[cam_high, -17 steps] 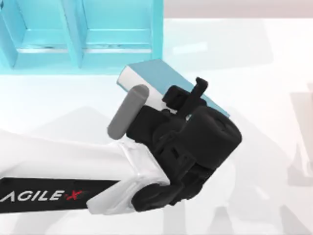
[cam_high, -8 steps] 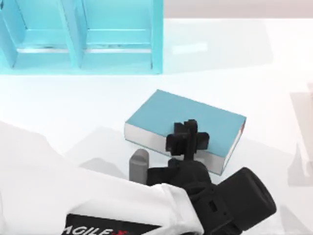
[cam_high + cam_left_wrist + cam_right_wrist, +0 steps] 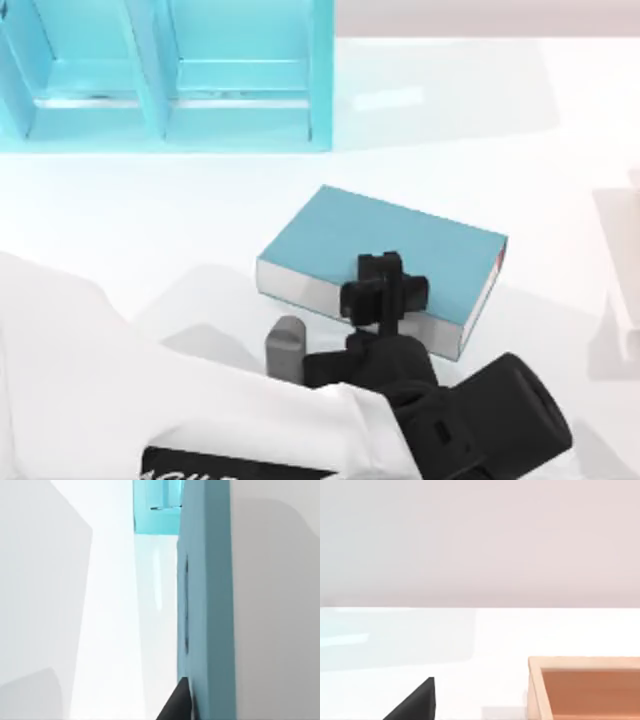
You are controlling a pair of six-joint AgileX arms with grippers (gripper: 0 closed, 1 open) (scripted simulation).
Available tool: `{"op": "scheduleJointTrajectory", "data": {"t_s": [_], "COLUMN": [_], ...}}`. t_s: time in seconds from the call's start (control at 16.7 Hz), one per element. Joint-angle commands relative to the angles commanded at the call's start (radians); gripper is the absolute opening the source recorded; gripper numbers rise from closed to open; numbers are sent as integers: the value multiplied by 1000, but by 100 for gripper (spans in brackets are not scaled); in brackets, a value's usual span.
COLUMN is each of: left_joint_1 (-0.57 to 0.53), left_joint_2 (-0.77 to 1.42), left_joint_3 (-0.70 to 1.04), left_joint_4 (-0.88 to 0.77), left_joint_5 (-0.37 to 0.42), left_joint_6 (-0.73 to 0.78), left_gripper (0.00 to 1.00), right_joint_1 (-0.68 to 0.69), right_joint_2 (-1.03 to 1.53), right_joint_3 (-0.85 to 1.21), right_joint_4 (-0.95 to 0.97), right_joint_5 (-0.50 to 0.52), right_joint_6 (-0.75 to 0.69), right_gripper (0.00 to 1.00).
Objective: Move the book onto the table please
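The teal-blue book is held up over the white table, in front of the shelf and turned at a slant, with its white page edge facing the near side. My left gripper is shut on the book's near long edge, one black finger over the cover. In the left wrist view the book's cover runs close alongside a black fingertip. A black corner of my right gripper hangs above the table, away from the book.
The turquoise compartmented shelf stands at the back left of the table, and part of the shelf shows beyond the book in the left wrist view. A wooden box sits near my right gripper. My left arm covers the near left.
The book came down and away from the shelf, from tilted near its foot to held up over the table. Over the last half second it only shifted slightly with my left gripper.
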Motion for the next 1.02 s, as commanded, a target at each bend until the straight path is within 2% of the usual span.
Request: {"op": "scheduleJointTrajectory", "data": {"t_s": [0.54,1.02], "left_joint_1": [-14,-14], "left_joint_2": [2,81], "left_joint_3": [5,-34], "left_joint_4": [-38,83], "left_joint_5": [-10,-9], "left_joint_6": [-36,-33], "left_gripper": [0,0], "right_joint_1": [0,0], "right_joint_2": [0,0], "right_joint_3": [0,0], "right_joint_4": [0,0], "right_joint_5": [0,0], "right_joint_6": [0,0], "right_gripper": [100,100]}}
